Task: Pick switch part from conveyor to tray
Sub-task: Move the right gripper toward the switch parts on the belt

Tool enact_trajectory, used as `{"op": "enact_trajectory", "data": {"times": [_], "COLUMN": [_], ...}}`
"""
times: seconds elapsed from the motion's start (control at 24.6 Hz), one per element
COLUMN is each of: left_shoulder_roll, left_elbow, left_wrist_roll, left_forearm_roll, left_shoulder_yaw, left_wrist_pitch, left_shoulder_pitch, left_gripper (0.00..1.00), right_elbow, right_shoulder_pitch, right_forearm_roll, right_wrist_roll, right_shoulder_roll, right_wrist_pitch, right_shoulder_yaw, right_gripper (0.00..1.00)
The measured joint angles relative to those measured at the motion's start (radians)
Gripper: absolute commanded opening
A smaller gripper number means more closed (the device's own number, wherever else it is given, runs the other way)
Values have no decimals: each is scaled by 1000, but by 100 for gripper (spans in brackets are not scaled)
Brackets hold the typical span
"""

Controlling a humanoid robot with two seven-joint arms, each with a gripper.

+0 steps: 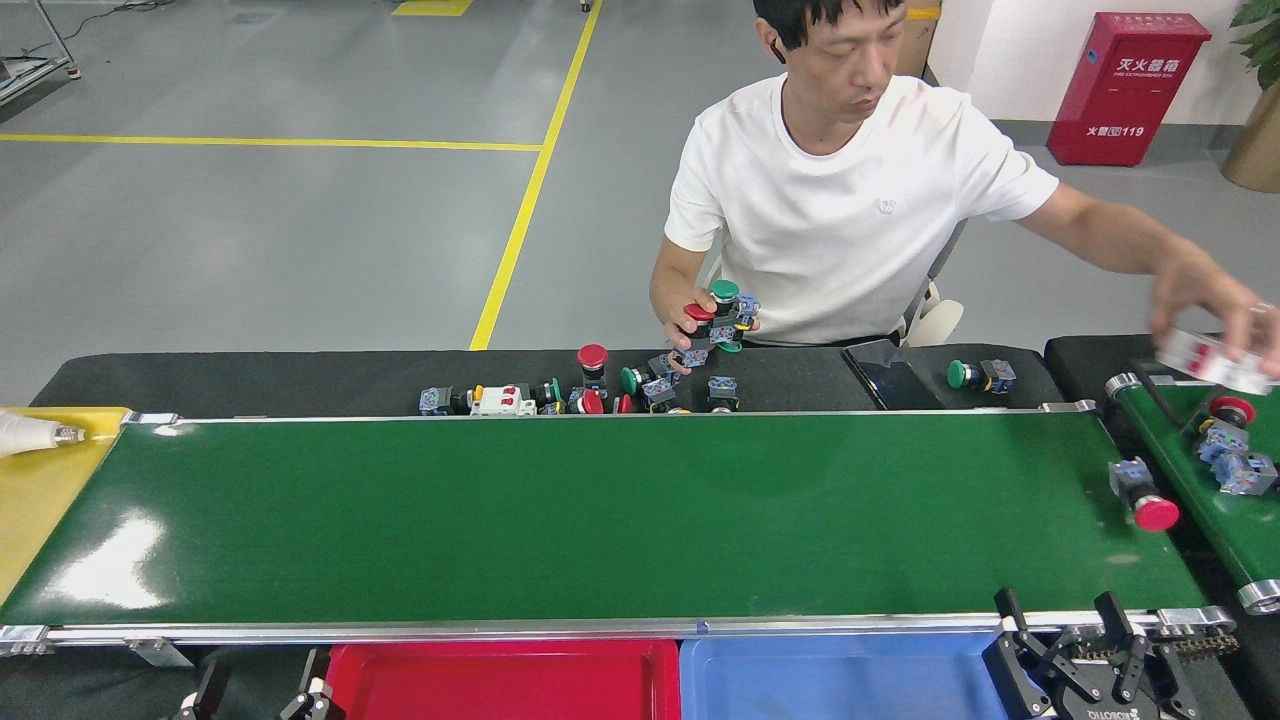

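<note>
Glossy green conveyor (600, 520) with silver metal rails, smooth red plastic tray (500, 685), matt black cloth (300, 380) behind.

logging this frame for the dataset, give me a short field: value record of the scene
conveyor: long green belt, one red-capped switch part at its right end
red tray: below the belt's near rail, visible part bare
blue tray: right of the red tray
left end effector: bottom edge, mostly cut off, state unclear
right end effector: open, at the near rail
person: seated behind the belt, one hand holding switches, other hand over the small belt at right
</note>
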Motion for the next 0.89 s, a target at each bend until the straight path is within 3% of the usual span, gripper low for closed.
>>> {"op": "enact_trajectory", "data": {"times": [0.37,0.49,0.61,0.89], "left_shoulder_roll": [2,7,11,3], "left_elbow": [0,0,0,0], "left_wrist_roll": [16,0,-89,-140], "left_forearm_roll": [0,0,0,0], "left_shoulder_yaw": [14,14,17,30], "left_wrist_pitch": [-45,-48,-52,-55], "left_shoulder_pitch": [8,10,12,8], "left_gripper": [100,100,100,100], "right_elbow": [33,88,163,318], "right_shoulder_pitch": [-23,-104,-191,-317], "right_forearm_roll": [0,3,5,73], "right_wrist_roll": [50,91,115,173], "right_shoulder_roll": [2,1,0,16], "right_wrist_pitch": [31,79,106,143], "right_shoulder_yaw": [-1,-1,1,38], "right_gripper": [99,99,99,99]}}
